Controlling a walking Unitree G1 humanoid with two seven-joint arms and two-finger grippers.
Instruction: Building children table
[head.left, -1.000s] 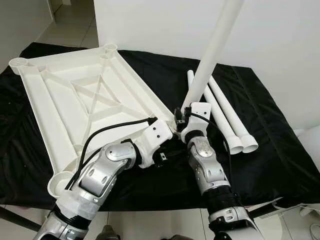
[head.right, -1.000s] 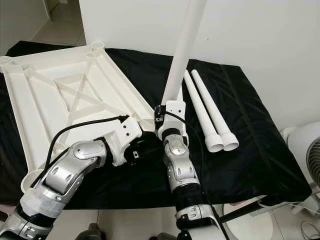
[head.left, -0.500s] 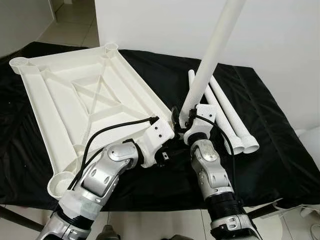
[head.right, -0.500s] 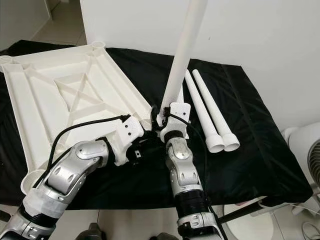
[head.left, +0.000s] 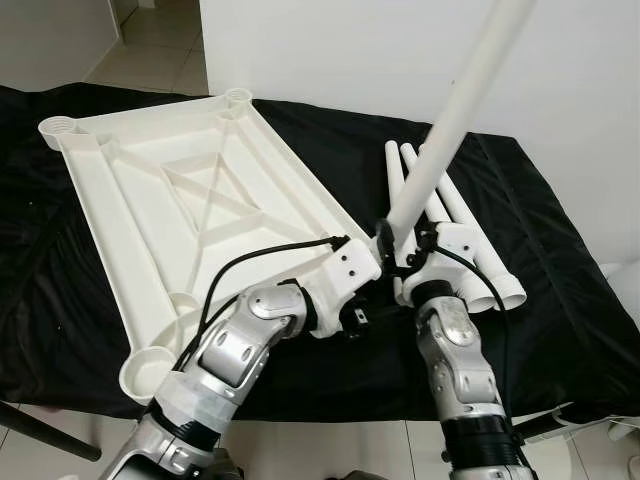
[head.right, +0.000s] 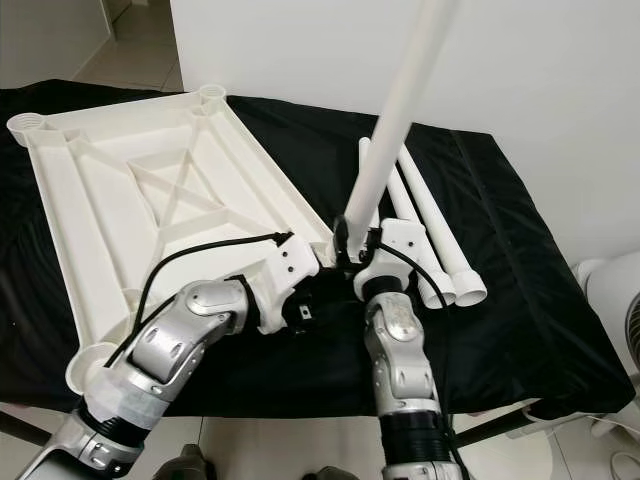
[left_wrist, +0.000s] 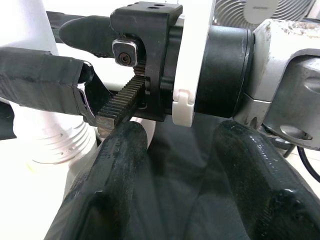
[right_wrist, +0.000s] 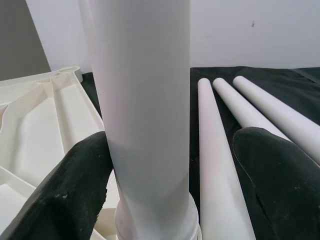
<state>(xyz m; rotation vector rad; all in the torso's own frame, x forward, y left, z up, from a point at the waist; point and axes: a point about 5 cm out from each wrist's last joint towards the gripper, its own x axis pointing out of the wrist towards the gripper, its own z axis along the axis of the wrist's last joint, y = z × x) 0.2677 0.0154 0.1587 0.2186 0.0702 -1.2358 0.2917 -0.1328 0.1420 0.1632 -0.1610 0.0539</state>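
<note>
White plastic tabletop lying upside down on the black cloth that covers the surface, ribs and corner sockets facing up. One long white leg standing at the near right corner of the tabletop, tilted up and away toward the right, lower end at the corner socket; whether already seated in the socket, cannot tell. Three more white legs lying side by side on the cloth, just beside the right edge of the tabletop, wide ends toward the robot.

Right pincer at the base of the tilted leg. In the right wrist view, left finger touching the leg, right finger well apart from it, so pincer partly open around the leg and not clamped. Spare legs and a part of the tabletop visible behind.

Left pincer just beside the same corner, close against the right wrist. In the left wrist view, both black fingers spread apart with only black cloth between them, holding nothing; the right pincer's black housing and toothed rack directly ahead, threaded base of the leg beside it.

White wall behind the surface, tiled floor at far left.
</note>
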